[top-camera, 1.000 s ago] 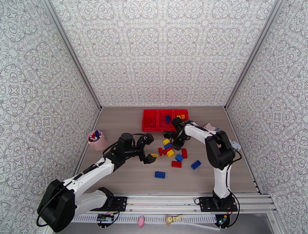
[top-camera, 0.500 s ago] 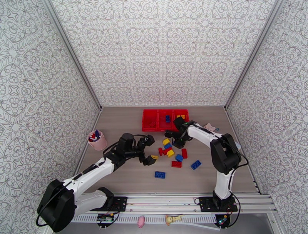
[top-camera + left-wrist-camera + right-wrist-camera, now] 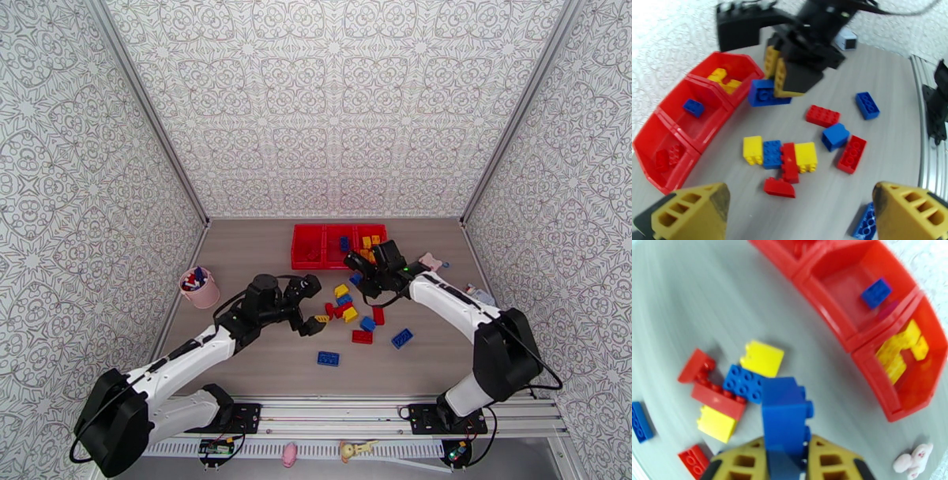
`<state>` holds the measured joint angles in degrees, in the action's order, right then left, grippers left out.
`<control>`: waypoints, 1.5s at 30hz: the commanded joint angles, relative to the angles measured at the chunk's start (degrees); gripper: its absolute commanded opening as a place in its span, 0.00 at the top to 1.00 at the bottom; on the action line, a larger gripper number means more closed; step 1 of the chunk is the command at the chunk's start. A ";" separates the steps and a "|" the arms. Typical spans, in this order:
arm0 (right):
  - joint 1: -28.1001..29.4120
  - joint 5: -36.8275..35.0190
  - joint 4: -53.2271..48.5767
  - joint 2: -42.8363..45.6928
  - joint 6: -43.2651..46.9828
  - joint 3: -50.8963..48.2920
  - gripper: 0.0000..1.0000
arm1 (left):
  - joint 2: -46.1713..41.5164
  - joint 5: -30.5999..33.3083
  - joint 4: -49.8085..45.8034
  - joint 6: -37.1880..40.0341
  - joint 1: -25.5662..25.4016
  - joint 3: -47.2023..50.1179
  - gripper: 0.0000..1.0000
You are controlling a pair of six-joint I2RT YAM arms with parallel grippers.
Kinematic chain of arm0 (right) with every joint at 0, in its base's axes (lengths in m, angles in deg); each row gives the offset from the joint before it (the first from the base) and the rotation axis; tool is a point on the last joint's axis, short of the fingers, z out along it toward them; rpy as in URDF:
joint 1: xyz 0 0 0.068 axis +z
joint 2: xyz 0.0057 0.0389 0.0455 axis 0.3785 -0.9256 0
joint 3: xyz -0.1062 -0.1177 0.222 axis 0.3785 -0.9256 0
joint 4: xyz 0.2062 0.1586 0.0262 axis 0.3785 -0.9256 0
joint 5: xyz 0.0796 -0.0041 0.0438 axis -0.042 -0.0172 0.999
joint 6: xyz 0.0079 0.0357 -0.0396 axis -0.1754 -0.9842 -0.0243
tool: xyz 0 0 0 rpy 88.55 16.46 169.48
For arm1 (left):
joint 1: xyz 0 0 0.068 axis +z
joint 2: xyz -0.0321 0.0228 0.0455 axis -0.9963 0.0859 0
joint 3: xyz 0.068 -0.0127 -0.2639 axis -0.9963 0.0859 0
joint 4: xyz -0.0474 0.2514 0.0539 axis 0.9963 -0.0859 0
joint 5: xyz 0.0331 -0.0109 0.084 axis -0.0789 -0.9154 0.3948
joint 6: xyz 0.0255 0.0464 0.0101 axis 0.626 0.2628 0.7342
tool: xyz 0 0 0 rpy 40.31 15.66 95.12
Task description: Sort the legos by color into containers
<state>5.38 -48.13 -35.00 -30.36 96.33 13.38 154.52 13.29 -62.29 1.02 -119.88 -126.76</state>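
Right gripper clamped on a blue brick, left gripper spread wide

Right gripper (image 3: pixel 784 455) has its yellow fingers (image 3: pixel 829 461) pinched on a blue lego brick (image 3: pixel 784 417) just near of the red containers (image 3: pixel 316 266); the brick seems clear of the table (image 3: pixel 253 260), though the view is blurred. Left gripper (image 3: pixel 798 209) hovers with jaws wide at the left edge of the loose legos (image 3: pixel 351 309). The right bin holds yellow bricks (image 3: pixel 896 352), the middle one a small blue brick (image 3: pixel 877 292), the left one red bricks (image 3: pixel 669 156). A pink plush toy (image 3: pixel 914 461) lies right of the bins, and a pink cup (image 3: pixel 199 288) stands far left
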 commanded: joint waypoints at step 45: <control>-1.95 -7.83 18.04 -39.04 -22.81 38.02 0.54 | 4.39 14.32 5.55 -2.51 -2.55 -1.15 0.00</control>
<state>3.63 -55.54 -17.98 -72.05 73.75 52.02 160.71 30.25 -53.06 -3.57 -123.03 -125.92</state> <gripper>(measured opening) 0.437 0.996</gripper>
